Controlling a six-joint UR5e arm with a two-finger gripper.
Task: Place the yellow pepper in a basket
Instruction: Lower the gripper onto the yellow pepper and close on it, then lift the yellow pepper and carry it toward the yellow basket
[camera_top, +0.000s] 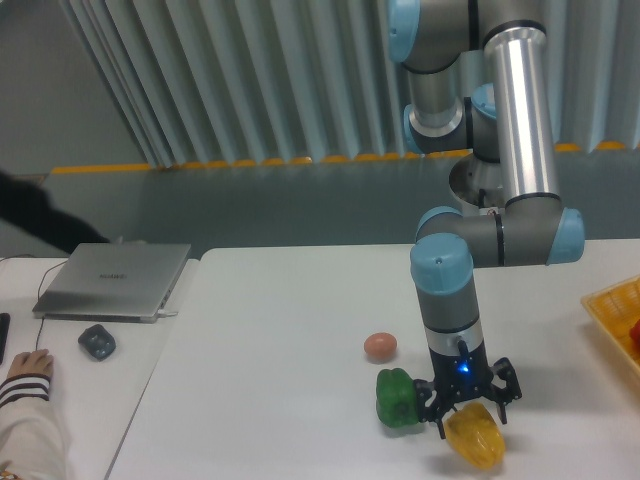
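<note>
the gripper (470, 412) hangs straight down from the arm's grey wrist, its black fingers spread to either side of the top of the yellow pepper (475, 441). the fingertips reach down onto the pepper's upper part, but whether they press on it or only bracket it cannot be told from this view; the jaws look spread rather than clenched, and a blue light glows on the wrist just above them.

the yellow pepper lies on the white counter (280, 340), directly under the gripper and close to the counter's front edge. its stem shows between the fingers. just beside the yellow pepper, on the side toward the laptop, sits a dark green pepper (398, 399); the two look nearly touching, with one black finger standing between them. a small pinkish-orange egg rests on the counter a little behind the green pepper, apart from it.

the basket (615, 318) shows only as an orange-yellow corner at the picture's edge, well apart from the yellow pepper, on the far side of it from the green pepper. something red lies inside it, cut off by the frame.

far from the yellow pepper, past the green one, a closed grey laptop (113, 280) lies on a second surface, with a dark computer mouse (97, 342) in front of it and a person's hand (27, 364) in a striped cuff nearer the corner.
</note>
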